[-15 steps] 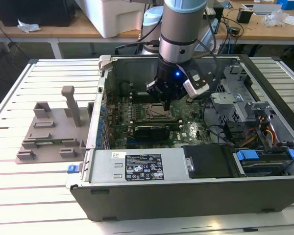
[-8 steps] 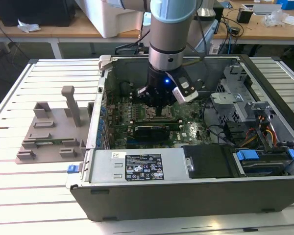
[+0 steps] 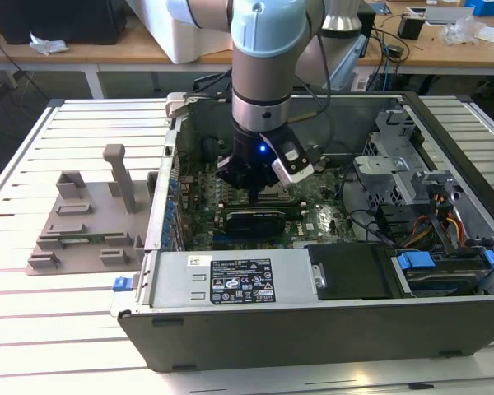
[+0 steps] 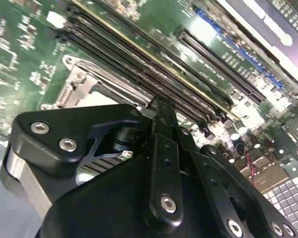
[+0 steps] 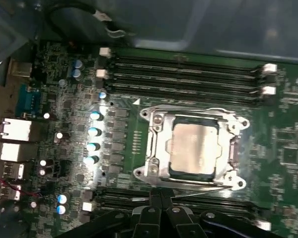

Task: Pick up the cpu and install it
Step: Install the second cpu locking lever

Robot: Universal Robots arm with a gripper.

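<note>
First wrist view: we've got the cpu (image 5: pixel 194 147) already sitting in its socket frame (image 5: pixel 159 148), just ahead of the end effector (image 5: pixel 161 201), whose fingers look pinched together, empty. We'd guess seating's done. Memory slots (image 5: pixel 184 74) crowd beyond it, the case wall (image 3: pixel 169 177) off aside.

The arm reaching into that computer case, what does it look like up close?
The arm is a thick round tube, silver-grey with pale blue caps. A small blue light glows on its black wrist, beside a white-and-black module. The gripper is matte black metal, with jointed links held by silver screws, seen in the second wrist view.
</note>
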